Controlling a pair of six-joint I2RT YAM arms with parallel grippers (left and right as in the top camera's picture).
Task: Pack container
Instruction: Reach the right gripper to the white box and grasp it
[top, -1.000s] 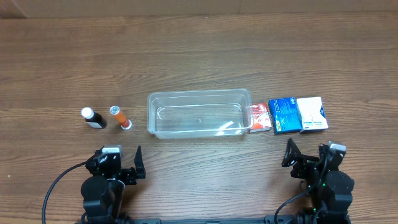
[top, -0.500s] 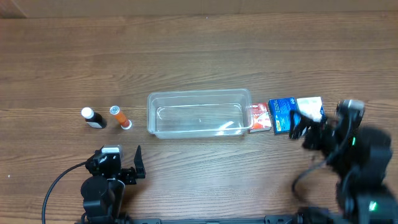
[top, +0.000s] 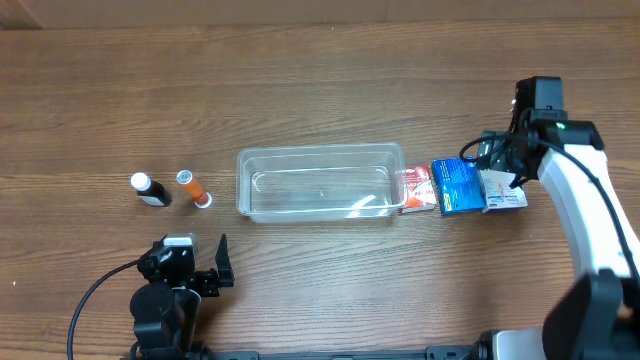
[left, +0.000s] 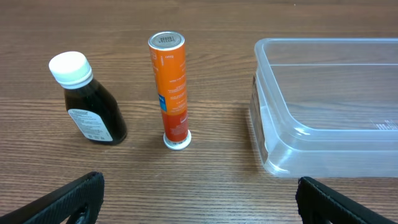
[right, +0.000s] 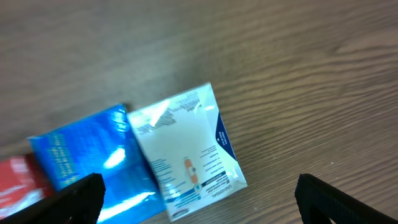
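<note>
The clear plastic container (top: 243, 186) lies empty at mid table; it also shows at the right of the left wrist view (left: 267, 99). Left of it stand a brown bottle with a white cap (top: 150, 189) (left: 87, 106) and an orange tube (top: 193, 188) (left: 171, 90). Right of it lie a red box (top: 418, 188), a blue box (top: 458, 186) and a white box (top: 503, 190). My right gripper (top: 492, 160) (right: 199, 205) is open and empty above the white box (right: 183, 146) and the blue box (right: 87, 155). My left gripper (top: 197, 263) (left: 199, 199) is open and empty, near the front edge.
The red box touches the container's right end, and its corner shows in the right wrist view (right: 15, 186). The three boxes lie side by side. Bare wooden table (top: 320, 80) lies behind the container.
My right arm has moved from its rest at the front right and reached out over the white and blue boxes. The left arm and all objects have not moved.
</note>
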